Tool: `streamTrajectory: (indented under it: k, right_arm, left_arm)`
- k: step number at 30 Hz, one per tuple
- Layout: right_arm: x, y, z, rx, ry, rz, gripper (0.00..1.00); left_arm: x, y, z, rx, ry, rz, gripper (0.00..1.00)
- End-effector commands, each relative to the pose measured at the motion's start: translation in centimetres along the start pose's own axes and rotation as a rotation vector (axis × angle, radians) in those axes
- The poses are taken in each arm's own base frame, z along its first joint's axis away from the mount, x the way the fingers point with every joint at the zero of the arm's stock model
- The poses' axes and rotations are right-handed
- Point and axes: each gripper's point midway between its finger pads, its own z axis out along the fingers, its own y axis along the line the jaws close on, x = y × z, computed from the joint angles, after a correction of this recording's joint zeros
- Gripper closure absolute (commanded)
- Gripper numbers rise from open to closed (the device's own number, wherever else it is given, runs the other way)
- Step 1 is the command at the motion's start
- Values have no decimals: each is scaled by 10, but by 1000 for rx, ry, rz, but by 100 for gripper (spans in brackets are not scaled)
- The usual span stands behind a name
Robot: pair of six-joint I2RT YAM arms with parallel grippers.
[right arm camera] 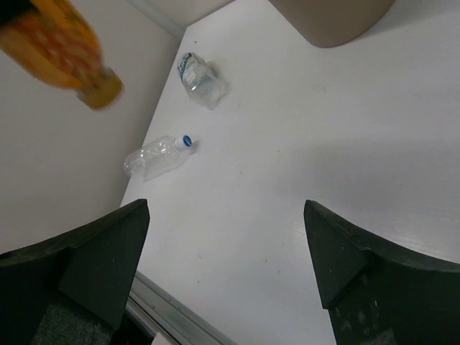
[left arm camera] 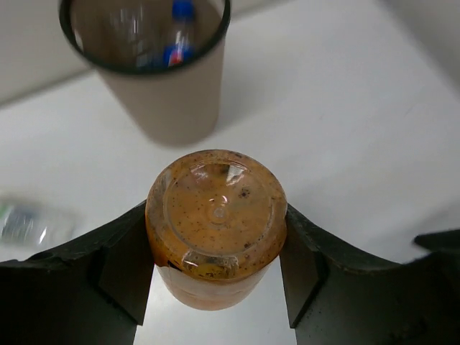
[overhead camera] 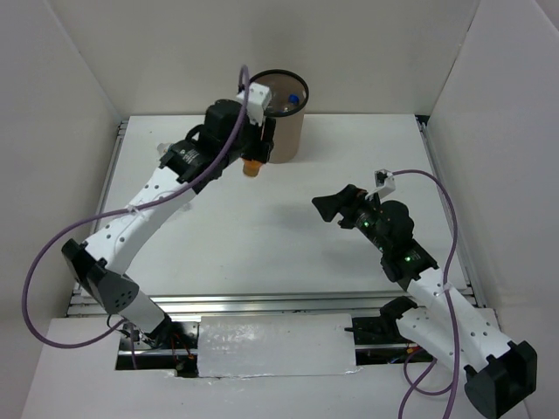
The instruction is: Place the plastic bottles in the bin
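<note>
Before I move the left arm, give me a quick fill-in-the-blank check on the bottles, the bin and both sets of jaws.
1. The held bottle, between the jaws of the left gripper, is ____ in colour.
2. The right gripper has open jaws holding ____.
3. The right wrist view shows ____ clear bottles lying on the table.
4. The capped bottle inside the bin has a ____ cap.
Missing words: orange; nothing; two; blue.

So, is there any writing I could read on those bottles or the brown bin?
No text can be read.
The orange plastic bottle: bare base, no print.
The clear bottle in the tall brown bin: blue-and-red label, blurred.
The clear crinkled blue-labelled bottle: too small.
The clear blue-capped bottle: nothing legible.
</note>
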Motion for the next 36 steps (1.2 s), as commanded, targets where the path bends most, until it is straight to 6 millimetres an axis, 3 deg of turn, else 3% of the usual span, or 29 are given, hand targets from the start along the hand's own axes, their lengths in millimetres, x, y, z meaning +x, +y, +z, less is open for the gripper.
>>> streamTrajectory:
  k: [1,2,5,12,14,18,19,20,22,25,26,29,31,36]
  right_arm:
    - [-11,5,-3,-23,-60,-23,5]
    - [-12,8,-4,-33,-65,-22,5]
    - [-10,8,-5,-40,-59,-24,5]
    - [-12,5,-2,-22,-67,-41,5]
    - [-11,4,-2,-17,-57,-46,5]
    - [-14,6,-3,-19,-69,-55,5]
    - [-14,6,-4,-22,-70,-55,5]
    - [-15,8,-4,-31,-71,-59,5]
    - [-14,10,-4,-38,-68,-66,5]
    - [-11,2,2,-5,-59,-71,5]
    - [-11,1,3,2,-55,-74,5]
    - [-8,2,7,1,-29,-78,5]
    - [-6,6,6,-21,-21,-82,5]
    - [-9,9,2,-35,-33,-96,4]
  left_arm:
    - [-98,-20,-30,108,-340,-111,100]
    - [-124,-22,-30,117,-437,-101,100]
    - [-162,-14,-23,57,-585,-96,100]
    - [-227,16,12,-26,-803,-56,100]
    - [-234,18,35,-11,-816,-38,100]
    - [-238,46,69,-28,-865,-48,100]
    - [-228,49,93,-22,-842,-62,100]
    - [-233,51,94,-1,-856,-64,100]
    - [-225,64,115,9,-857,-62,100]
    - [-199,68,144,28,-822,-43,98]
    - [-196,68,148,35,-815,-36,93]
    - [-183,67,161,51,-786,-7,58]
    - [-176,66,165,64,-774,-1,23]
    - [-177,60,151,91,-779,42,13]
